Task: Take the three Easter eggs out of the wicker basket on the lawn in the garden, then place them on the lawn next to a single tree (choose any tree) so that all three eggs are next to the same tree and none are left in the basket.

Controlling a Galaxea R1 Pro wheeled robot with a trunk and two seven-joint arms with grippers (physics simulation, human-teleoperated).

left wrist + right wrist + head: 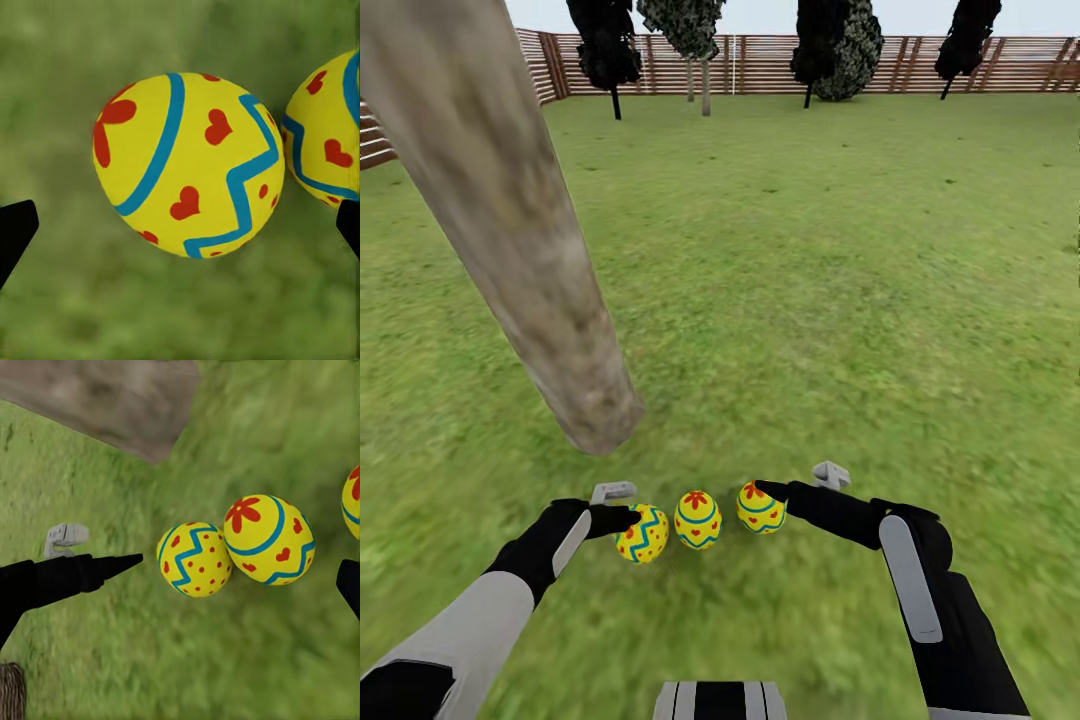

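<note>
Three Easter eggs beside tree, unlettered.

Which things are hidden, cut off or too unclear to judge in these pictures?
- Tree, head view: the picture's top edge cuts off the trunk, so no canopy is seen.
- Wicker basket, right wrist view: just a corner, cut by the edge.
- Right egg, head view: right gripper overlaps it; contact unclear.
- Left egg, head view: left gripper fingers spread, contact unclear.

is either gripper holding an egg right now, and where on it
Neither. The left gripper is open above the left egg on the lawn; the right gripper is open too.
</note>
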